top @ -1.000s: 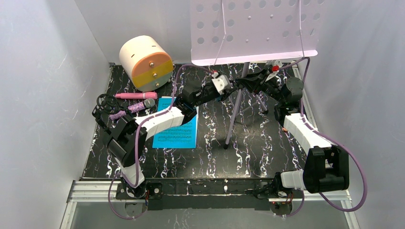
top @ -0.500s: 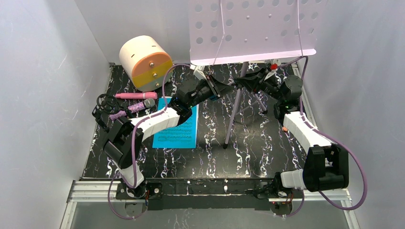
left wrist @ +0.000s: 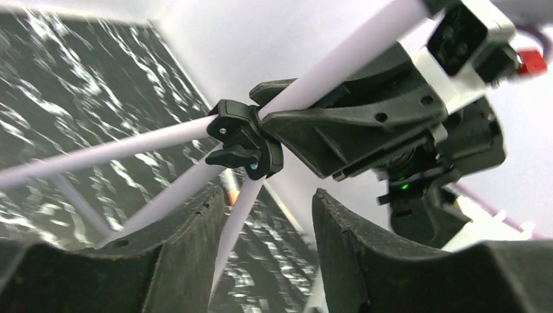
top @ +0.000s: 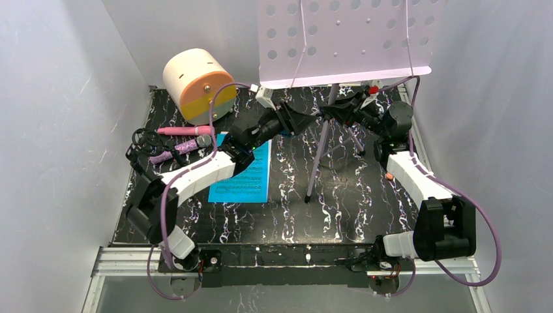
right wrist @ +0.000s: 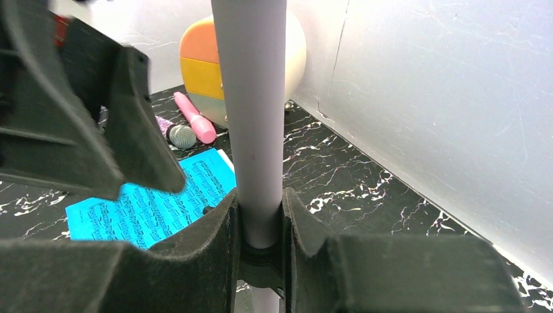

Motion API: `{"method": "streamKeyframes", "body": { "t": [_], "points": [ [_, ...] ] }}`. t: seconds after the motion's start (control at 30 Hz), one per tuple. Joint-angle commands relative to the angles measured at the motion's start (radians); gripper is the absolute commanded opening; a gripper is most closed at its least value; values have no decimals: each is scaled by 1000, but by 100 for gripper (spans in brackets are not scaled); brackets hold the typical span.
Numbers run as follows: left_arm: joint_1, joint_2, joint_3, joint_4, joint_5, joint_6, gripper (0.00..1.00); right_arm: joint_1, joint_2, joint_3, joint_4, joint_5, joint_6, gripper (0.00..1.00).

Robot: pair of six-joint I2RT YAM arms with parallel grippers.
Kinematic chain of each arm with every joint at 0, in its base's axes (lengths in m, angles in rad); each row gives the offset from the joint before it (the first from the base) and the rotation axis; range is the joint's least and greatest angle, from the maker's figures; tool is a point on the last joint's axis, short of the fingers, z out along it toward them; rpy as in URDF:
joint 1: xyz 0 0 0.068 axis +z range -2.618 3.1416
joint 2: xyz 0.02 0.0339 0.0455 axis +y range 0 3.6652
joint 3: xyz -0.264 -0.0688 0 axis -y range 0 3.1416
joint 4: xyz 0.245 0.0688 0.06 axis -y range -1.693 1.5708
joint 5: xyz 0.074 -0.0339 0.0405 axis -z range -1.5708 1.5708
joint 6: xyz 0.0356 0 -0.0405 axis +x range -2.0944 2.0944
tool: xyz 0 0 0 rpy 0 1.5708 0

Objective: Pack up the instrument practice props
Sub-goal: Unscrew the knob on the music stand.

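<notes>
Rack pole (right wrist: 251, 98) inside right gripper (right wrist: 259, 218)

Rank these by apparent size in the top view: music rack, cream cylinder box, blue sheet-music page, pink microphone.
Largest: lilac music rack, though it stands raised, nearer the camera.
Next, too alike to rank: cream cylinder box and blue sheet-music page, which the left arm partly hides.
Smallest: pink microphone.

We see bright, even light from overhead; the rack (top: 345, 39) nearly washes out, and shadows on the bench (top: 352, 208) stay soft. The left claw (left wrist: 269, 208) and right claw (right wrist: 259, 215) blur up close.
</notes>
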Motion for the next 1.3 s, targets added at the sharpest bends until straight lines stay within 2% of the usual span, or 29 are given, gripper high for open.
{"method": "streamKeyframes", "body": {
  "t": [0.0, 0.3, 0.37, 0.5, 0.73, 0.9, 1.27],
  "points": [
    [0, -136, -53, -6, -55, 490, 53, -9, 42, 19, -118, 13, 3, 1],
    [-3, -100, -111, 176, 240, 1006, 61, -9, 46, 24, -126, -8, -7, 1],
    [-3, -83, -122, 223, 302, 1069, 61, -9, 45, 23, -125, -15, -9, 1],
    [0, -43, -105, 237, 310, 1161, 60, -7, 36, 17, -126, -14, -19, 1],
    [1, 60, -12, 241, 357, 1254, 53, -4, 22, 14, -134, -15, -39, 1],
    [3, 122, 24, 285, 328, 1280, 50, 0, 16, 14, -141, -13, -49, 1],
    [15, 131, 46, 308, 262, 1289, 43, 2, 16, 16, -146, -9, -54, 1]
  ]
}}
